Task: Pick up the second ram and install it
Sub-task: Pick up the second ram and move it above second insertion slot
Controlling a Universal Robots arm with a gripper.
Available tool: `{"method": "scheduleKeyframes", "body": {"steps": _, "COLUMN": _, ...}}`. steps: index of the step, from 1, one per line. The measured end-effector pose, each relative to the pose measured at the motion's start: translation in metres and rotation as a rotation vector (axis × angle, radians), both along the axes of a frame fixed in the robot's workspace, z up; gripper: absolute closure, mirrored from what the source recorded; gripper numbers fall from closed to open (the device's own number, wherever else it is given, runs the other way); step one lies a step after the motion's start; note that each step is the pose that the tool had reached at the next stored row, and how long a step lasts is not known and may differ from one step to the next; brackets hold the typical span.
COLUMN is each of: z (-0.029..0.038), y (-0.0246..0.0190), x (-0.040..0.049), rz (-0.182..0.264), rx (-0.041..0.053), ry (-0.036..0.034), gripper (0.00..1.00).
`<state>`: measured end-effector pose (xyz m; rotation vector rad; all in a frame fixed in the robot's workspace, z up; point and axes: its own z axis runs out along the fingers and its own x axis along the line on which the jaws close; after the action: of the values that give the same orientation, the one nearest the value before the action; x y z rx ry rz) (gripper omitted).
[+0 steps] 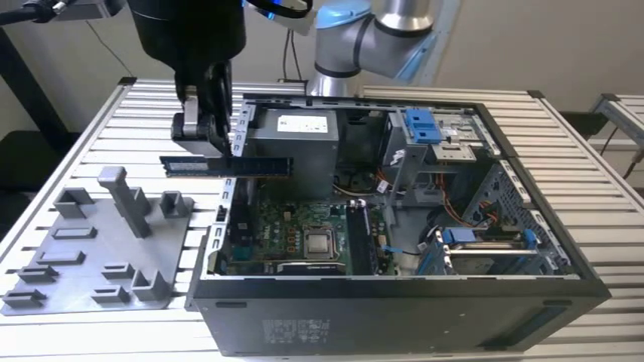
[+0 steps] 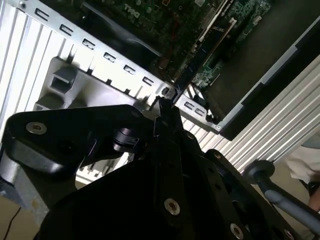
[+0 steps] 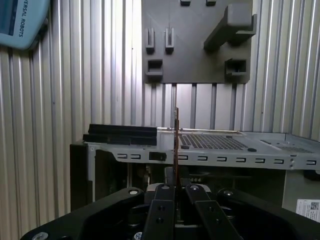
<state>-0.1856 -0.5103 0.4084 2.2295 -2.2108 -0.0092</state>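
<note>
Aloft, second ram in the end effector, above the computer case wall.

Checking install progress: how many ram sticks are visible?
1: the second ram, clamped by the gripper above the computer case. Installed sticks may be hidden.

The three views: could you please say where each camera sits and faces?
Exterior view: raised beside the table, facing the open computer case; arm, tool holding the second ram.
First wrist view: behind the tool, facing the grey fixture.
Second wrist view: behind the tool, facing the motherboard.
Both wrist views share the tool and computer case.
</note>
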Motion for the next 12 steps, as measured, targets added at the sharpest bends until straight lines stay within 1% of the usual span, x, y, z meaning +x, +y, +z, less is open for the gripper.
{"method": "scheduleKeyframes", "body": {"steps": 12, "z": 0.0000, "y": 0.0000, "x": 0.0401, "rz": 0.000, "rx": 0.0001, "ry": 0.0002, "gripper": 0.86}}
